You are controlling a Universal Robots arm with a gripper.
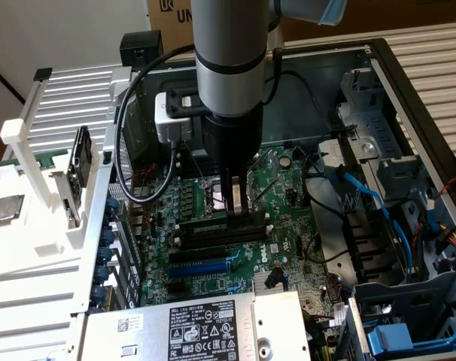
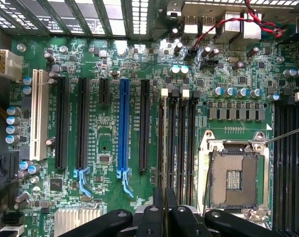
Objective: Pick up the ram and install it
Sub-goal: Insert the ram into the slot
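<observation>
Over in the exterior view, the smooth grey arm point(image 1: 228, 68) drops straight down into the open metal computer case point(image 1: 408, 75). A white boxy camera point(image 1: 171, 116) is strapped to its wrist, with a black cable looping off it. The hand point(image 1: 237, 214) is narrow, its two slim dark fingers drawn almost together, tips right down at the bank of long black memory slots on the green motherboard point(image 1: 288, 188). The ram point(image 1: 209, 228), as best I can make out, is the long, thin, dark strip standing on edge directly under those fingertips. I cannot tell whether the fingers pinch its top edge or only bear on it. Glossy blue cables point(image 1: 363, 192) curl through the drive bay on the exterior view's right. A matt power supply point(image 1: 205, 327) with a printed label sits at the near edge.

Now the wrist view, looking flat onto the board. The hand point(image 2: 165, 207) shows its fingers point(image 2: 158, 212) as two black blades side by side, only a hairline between them. They line up with the memory slots point(image 2: 181, 143), four slim black channels with white end clips. Which channel carries the ram I cannot say. Beside them sits the square CPU socket point(image 2: 233, 173), shiny steel frame around a grid of pins. Further off are a long blue slot point(image 2: 124, 128), a cream slot point(image 2: 38, 113) and a ribbed aluminium heatsink point(image 2: 78, 217).
</observation>
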